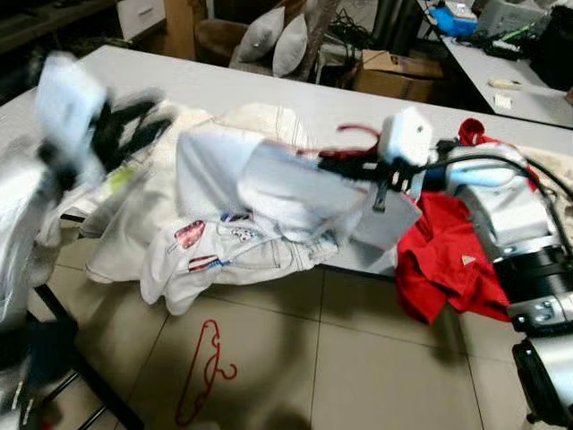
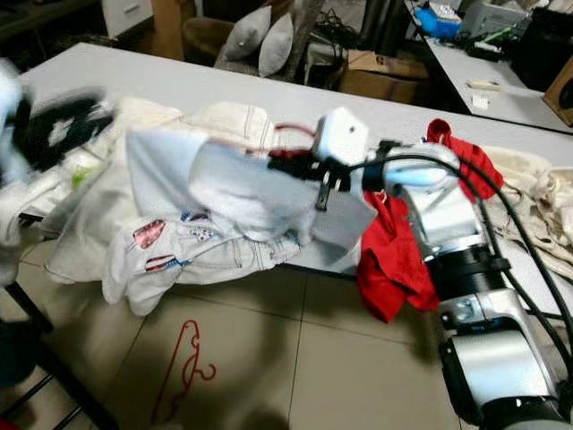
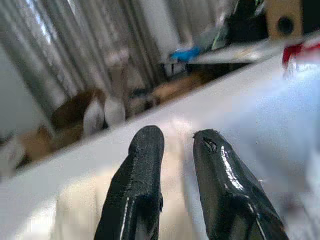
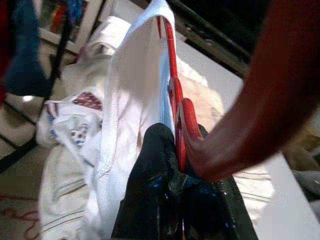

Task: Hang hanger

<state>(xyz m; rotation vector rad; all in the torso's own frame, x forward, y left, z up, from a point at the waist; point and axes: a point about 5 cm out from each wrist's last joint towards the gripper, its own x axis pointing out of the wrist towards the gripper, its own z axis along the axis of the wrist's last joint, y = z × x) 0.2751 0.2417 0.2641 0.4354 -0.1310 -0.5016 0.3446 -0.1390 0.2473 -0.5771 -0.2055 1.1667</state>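
My right gripper (image 1: pixel 345 167) is shut on a red hanger (image 4: pixel 172 95) just below its hook (image 1: pixel 360 133). A white garment (image 1: pixel 269 184) hangs on that hanger, held above the table's front edge. My left gripper (image 1: pixel 143 121) is blurred at the far left above the heap of white clothes. Its fingers (image 3: pixel 145 165) stand slightly apart with nothing between them. A second red hanger (image 1: pixel 201 372) lies on the tiled floor in front of the table.
A heap of white clothes (image 1: pixel 215 246) spills over the front edge of the white table (image 1: pixel 224 85). A red garment (image 1: pixel 448 260) hangs off the edge beside my right arm. Cushions, boxes and another table stand behind.
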